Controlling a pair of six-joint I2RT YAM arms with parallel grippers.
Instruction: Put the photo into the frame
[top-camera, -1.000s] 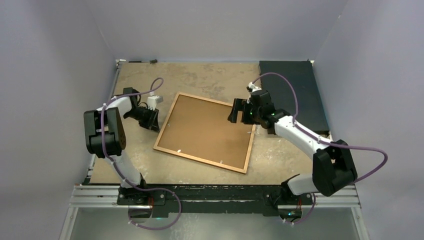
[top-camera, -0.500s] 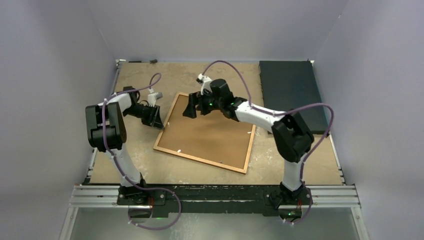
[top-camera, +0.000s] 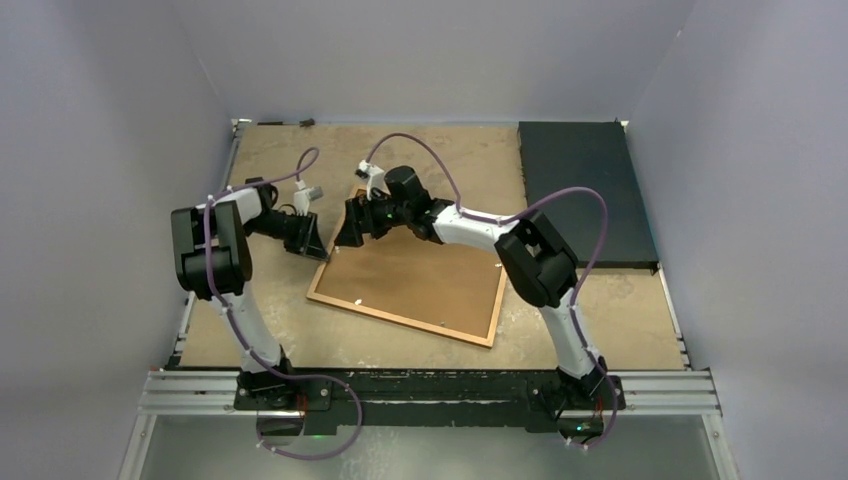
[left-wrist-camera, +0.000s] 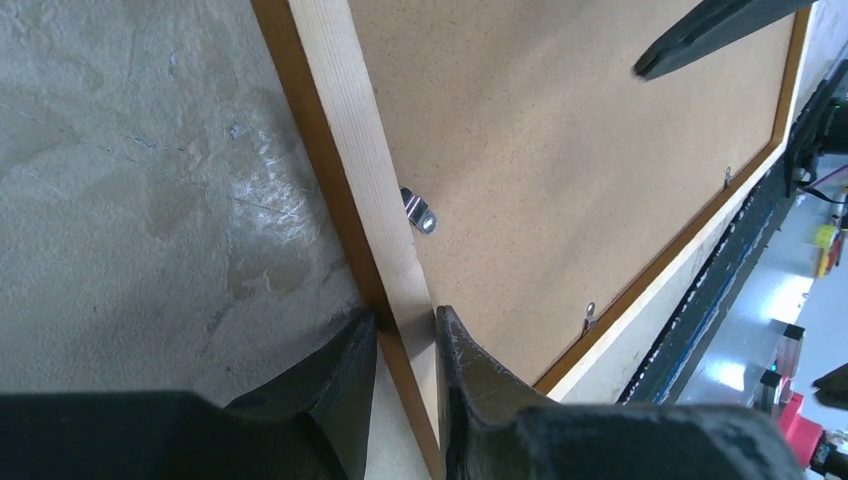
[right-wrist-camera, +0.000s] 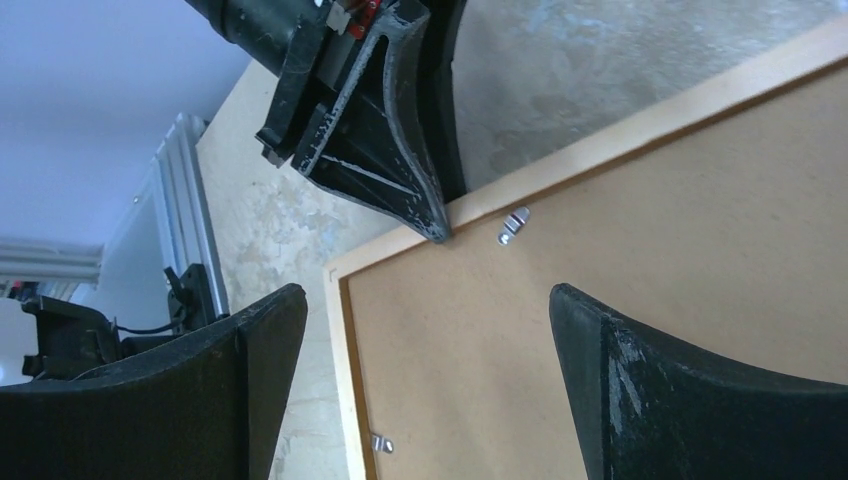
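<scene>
1. Left wrist view: the left gripper (left-wrist-camera: 405, 318) is pinching the frame (left-wrist-camera: 335, 120) by its pale wooden side rail, with one finger pressing on each side of it.
2. Just beyond those jaws, a small metal clip (left-wrist-camera: 420, 213) is sitting at the seam between the rail and the brown backing board (left-wrist-camera: 560, 170).
3. The board is lying inside the frame and filling it rim to rim. Anything beneath the board is hidden.
4. The frame is resting back-up on the table (left-wrist-camera: 130, 190), which is showing outside the outer finger.
5. Right wrist view: the right gripper (right-wrist-camera: 425, 295) is hanging over the board with its jaws spread wide, gripping nothing.
6. A corner of the frame is lying below that gap. Ahead of it, the left gripper's tips are meeting the rail beside the clip.
7. Top external view: the black slab (top-camera: 585, 185) is lying well apart from both pairs of jaws, beyond the frame's far side.
</scene>
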